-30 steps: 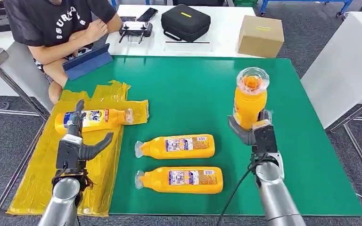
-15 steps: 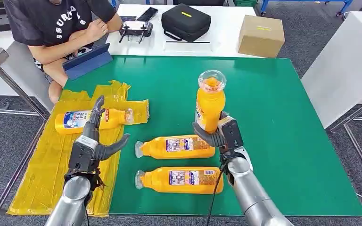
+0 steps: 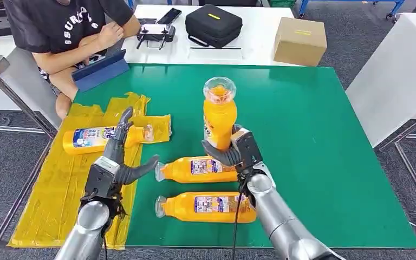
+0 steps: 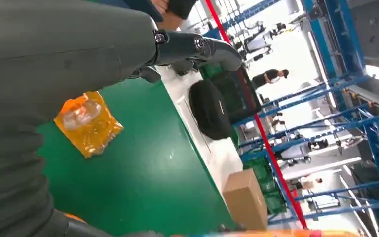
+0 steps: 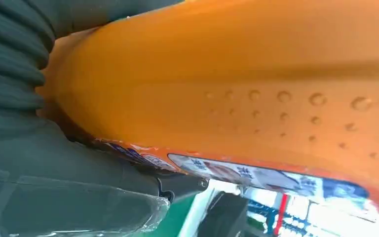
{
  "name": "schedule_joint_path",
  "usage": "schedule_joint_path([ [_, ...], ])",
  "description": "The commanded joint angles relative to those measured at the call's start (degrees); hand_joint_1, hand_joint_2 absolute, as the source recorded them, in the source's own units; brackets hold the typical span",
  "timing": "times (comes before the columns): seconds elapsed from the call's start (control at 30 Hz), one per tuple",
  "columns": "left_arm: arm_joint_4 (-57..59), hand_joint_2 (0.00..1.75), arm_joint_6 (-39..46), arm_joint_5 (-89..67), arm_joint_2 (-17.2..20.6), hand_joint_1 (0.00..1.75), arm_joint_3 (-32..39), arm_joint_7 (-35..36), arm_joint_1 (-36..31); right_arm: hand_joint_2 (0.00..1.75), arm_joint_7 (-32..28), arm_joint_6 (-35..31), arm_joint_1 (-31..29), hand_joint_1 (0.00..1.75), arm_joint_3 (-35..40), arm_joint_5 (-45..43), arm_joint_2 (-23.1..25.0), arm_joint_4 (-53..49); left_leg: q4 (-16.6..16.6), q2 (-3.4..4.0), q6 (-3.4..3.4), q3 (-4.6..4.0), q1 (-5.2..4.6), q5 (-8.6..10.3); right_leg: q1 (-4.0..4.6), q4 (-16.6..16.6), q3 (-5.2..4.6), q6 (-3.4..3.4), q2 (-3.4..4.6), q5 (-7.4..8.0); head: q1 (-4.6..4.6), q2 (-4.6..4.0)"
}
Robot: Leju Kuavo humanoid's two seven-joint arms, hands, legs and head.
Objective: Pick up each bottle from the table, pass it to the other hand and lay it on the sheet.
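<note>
The right robot hand [image 3: 237, 153] grips an orange bottle [image 3: 219, 115] around its lower body and holds it upright above the green desk [image 3: 314, 135], clear cap up, over the middle of the mat; in the right wrist view the bottle's dimpled orange side [image 5: 256, 94] and its label edge lie close against the grey hand [image 5: 39, 163]. The left robot hand [image 3: 114, 165] is open and holds nothing, its fingers [image 3: 122, 130] spread upward and the thumb stretched toward the held bottle, with a gap between them. It hovers over the right edge of the yellow sheet [image 3: 49, 195], which lies across the desk's left side. On the sheet, behind the left hand's fingers, a bottle lies on its side [image 3: 86, 138] with its cap pointing right; the left wrist view shows that clear cap on crinkled yellow plastic [image 4: 86, 121]. Two more bottles lie on the bare green surface, caps to the left: one [image 3: 197, 169] just under the right hand, the other [image 3: 206, 207] nearer the robot, partly behind the right forearm. Beyond the green desk stands a white table [image 3: 260, 32] with a black case [image 3: 213, 24], a cardboard box [image 3: 300, 41], a controller [image 3: 156, 35] and a phone [image 3: 168, 16]. A person in a black shirt [image 3: 59, 27] sits at the far left corner, arms folded, beside a blue tablet cover [image 3: 100, 70].
</note>
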Motion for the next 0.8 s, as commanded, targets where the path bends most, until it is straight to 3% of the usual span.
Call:
schedule_joint_path([
  [0.03,-1.44,1.75,-7.29,0.52,2.66,0.00,-3.54,5.23,-4.51,1.75,-1.49,-0.49,-4.88,1.75,7.84,1.32,2.05,0.07,0.11,0.10,-0.31,0.14,0.07,-0.14,0.06,0.12,0.10,-0.20,0.08,-0.12,0.00,0.00],
  [0.33,-1.36,1.75,-14.58,3.34,3.93,0.00,-5.68,7.39,-7.20,1.75,-2.17,-1.58,-3.15,1.75,10.44,3.29,1.05,-5.28,0.03,0.00,-0.23,0.08,0.05,-0.04,0.05,0.02,0.07,-0.12,-0.01,-0.06,0.00,0.00],
  [0.8,0.77,1.75,-13.05,5.39,3.69,0.00,-7.85,7.28,-9.66,1.75,-1.44,-2.51,-6.16,1.75,12.78,4.22,3.10,2.44,0.06,0.08,-0.36,0.25,0.08,-0.13,0.07,0.05,0.24,-0.22,0.07,-0.13,0.00,0.00],
])
